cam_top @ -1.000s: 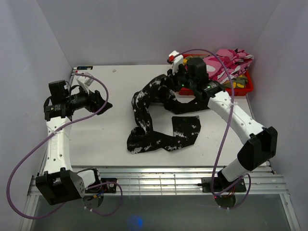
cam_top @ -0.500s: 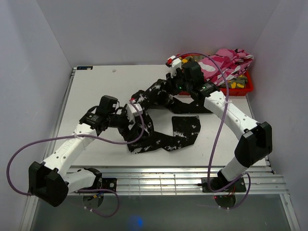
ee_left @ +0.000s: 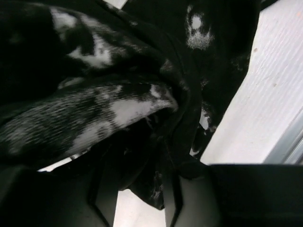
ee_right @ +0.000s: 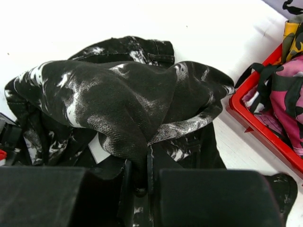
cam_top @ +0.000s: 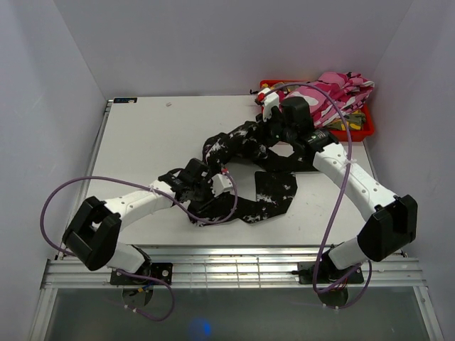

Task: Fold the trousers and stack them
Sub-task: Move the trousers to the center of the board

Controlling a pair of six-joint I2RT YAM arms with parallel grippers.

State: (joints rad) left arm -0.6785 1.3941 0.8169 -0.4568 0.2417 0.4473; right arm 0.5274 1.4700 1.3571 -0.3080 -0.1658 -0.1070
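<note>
The black trousers with white splotches (cam_top: 266, 195) lie crumpled across the middle of the table. My right gripper (cam_top: 274, 135) is shut on a raised fold of the trousers (ee_right: 118, 99) at their far end and holds it off the table, pinched between the fingertips (ee_right: 142, 175). At the near end, my left gripper (cam_top: 210, 193) is low over the cloth. In the left wrist view its jaws (ee_left: 139, 189) stand apart with a hanging fold of the trousers (ee_left: 109, 109) between them, touching one finger only. Pink-white camouflage trousers (cam_top: 334, 92) lie heaped at the back right.
A red basket (cam_top: 361, 129) at the back right corner holds the pink trousers (ee_right: 289, 94) and some yellow-green cloth (ee_right: 293, 38); its rim (ee_right: 255, 125) is close to my right gripper. White table (ee_left: 255, 118) runs to a metal rail at the near edge.
My left arm has swung from the far left across to the near end of the black trousers, its jaws narrowing round a fold. The right gripper has shifted slightly right, still holding its fold.
</note>
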